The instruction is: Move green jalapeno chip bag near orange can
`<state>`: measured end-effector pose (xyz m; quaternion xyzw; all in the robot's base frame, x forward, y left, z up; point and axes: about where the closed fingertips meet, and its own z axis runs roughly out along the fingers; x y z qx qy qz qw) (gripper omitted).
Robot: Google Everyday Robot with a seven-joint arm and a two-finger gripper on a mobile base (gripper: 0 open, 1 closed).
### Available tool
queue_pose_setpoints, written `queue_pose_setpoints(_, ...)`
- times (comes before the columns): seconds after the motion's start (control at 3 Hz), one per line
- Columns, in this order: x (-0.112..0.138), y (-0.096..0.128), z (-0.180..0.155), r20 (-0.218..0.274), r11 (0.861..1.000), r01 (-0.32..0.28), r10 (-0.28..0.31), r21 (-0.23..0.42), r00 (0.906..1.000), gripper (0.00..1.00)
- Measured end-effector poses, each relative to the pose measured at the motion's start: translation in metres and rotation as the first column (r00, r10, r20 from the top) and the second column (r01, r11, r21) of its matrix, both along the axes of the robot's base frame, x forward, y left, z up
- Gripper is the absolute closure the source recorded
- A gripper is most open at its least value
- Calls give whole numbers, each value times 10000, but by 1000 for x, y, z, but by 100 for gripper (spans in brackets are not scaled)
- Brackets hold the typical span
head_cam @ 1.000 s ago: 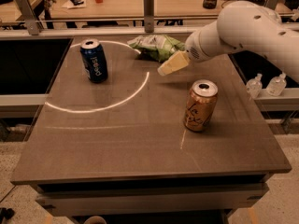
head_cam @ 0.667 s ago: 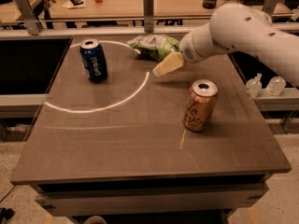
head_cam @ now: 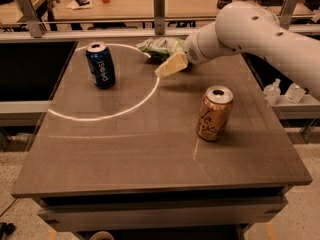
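**A:** Where is the green jalapeno chip bag [head_cam: 159, 47]?

**B:** It lies crumpled at the far edge of the surface [head_cam: 150, 154], near the middle of that edge. Its long axis runs left to right, roughly along the edge. The left end points toward the side with the dark blue can [head_cam: 100, 65]. The right end is hidden behind the claw.

**A:** And the claw [head_cam: 166, 70]?

**B:** It sits just in front of the bag's right part. It shows as a pale wedge slanting down and to the left, with its tip low over the surface. The white arm [head_cam: 250, 31] carrying it reaches in from the right. It overlaps the bag in this view, and I can't make out how far apart it is spread, but it doesn't grip the bag.

**A:** The orange can [head_cam: 215, 114]?

**B:** It stands upright on the right half of the surface, nearer the front and well apart from the bag.

**A:** Anything else?

**B:** The dark blue can stands upright at the far left. A thin white arc [head_cam: 100, 118] curves across the surface in front of it and ends near the claw's tip.
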<state>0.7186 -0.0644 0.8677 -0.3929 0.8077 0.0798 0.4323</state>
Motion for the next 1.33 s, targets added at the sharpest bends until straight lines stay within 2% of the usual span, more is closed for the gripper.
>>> queue_pose_setpoints(0.67, 18, 6, 4, 425, 9999, -103, 99, 102, 9990, 0)
queue_pose_setpoints(1.0, 27, 3, 7, 651, 9999, -110, 102, 111, 9978, 18)
queue_pose_setpoints(1.33, 30, 1, 9, 772, 9997, -194, 181, 167, 9969, 41)
